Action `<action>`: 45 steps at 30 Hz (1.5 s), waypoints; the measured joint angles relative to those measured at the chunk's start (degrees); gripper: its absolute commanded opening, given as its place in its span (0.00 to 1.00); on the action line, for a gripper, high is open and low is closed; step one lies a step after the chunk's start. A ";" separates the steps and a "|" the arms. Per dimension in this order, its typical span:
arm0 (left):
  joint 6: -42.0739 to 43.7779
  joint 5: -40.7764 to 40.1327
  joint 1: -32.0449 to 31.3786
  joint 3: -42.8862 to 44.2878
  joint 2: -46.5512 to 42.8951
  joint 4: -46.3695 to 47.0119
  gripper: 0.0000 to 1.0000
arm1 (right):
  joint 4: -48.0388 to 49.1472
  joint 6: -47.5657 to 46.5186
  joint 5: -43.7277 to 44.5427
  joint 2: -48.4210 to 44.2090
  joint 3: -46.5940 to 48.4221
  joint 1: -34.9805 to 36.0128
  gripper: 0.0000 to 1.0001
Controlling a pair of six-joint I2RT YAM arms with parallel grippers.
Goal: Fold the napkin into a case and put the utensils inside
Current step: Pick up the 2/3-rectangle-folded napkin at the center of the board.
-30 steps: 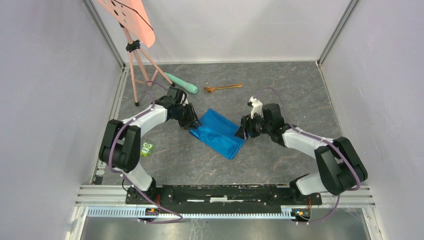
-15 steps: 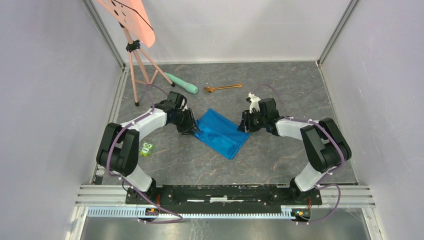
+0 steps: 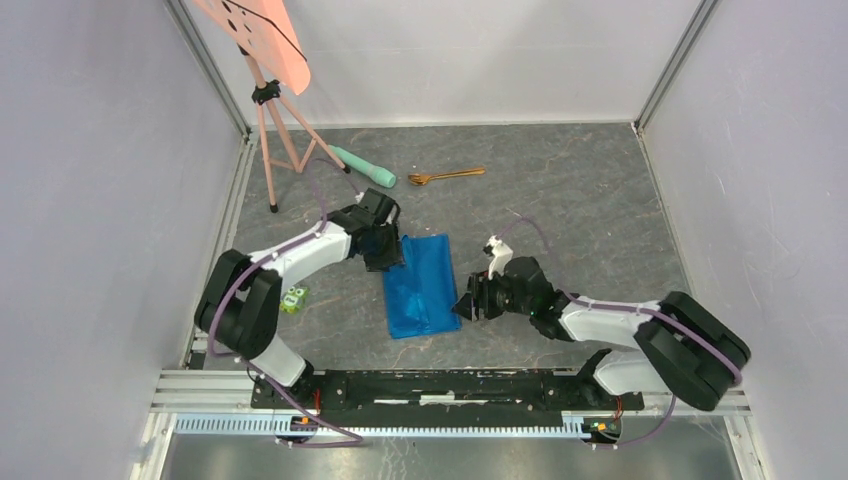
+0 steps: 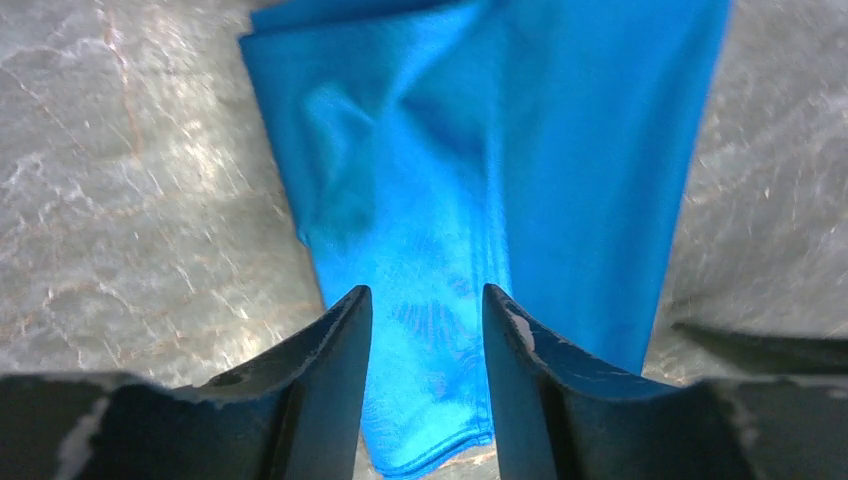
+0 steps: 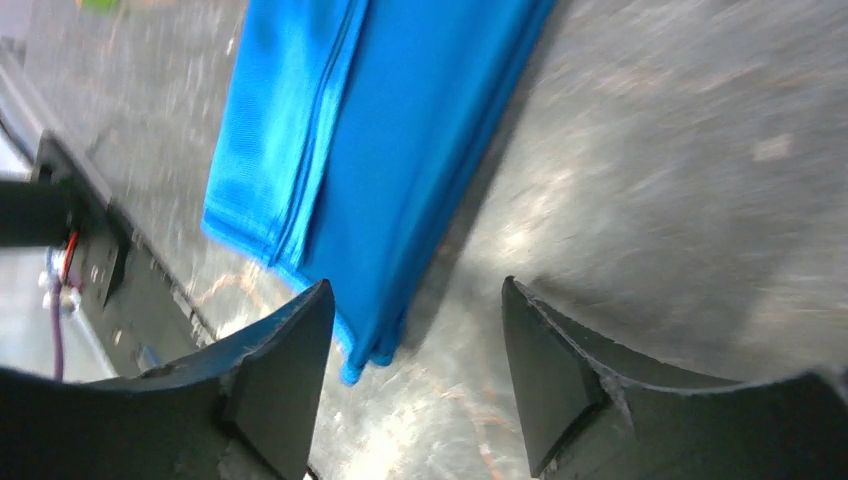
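Your left pincer (image 4: 425, 300) is sitting, fingers apart, over the folded napkin's (image 4: 480, 150) end edge. Your right pincer (image 5: 417, 290) is gaping empty beside its corner, with bare tabletop (image 5: 700, 150) lying open rightward.

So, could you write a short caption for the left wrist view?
Left tool, open, over one end of the folded blue napkin on the table.

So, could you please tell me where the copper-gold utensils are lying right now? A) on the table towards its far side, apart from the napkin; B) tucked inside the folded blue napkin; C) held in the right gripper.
A: the utensils lie bare on the table beyond the napkin, near the mint-green cylinder and well clear of the cloth.
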 measured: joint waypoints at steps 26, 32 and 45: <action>-19.58 -20.11 -39.08 26.23 18.88 -21.73 0.63 | -22.53 -14.56 -6.14 -6.75 7.52 -35.80 0.92; -20.76 -20.37 -39.32 27.98 22.23 -25.09 0.60 | -21.86 -14.51 -8.59 -7.58 5.86 -35.80 0.92; -21.00 -20.57 -39.26 28.52 25.27 -25.59 0.23 | -19.89 -14.51 -11.06 -7.58 3.54 -34.99 0.92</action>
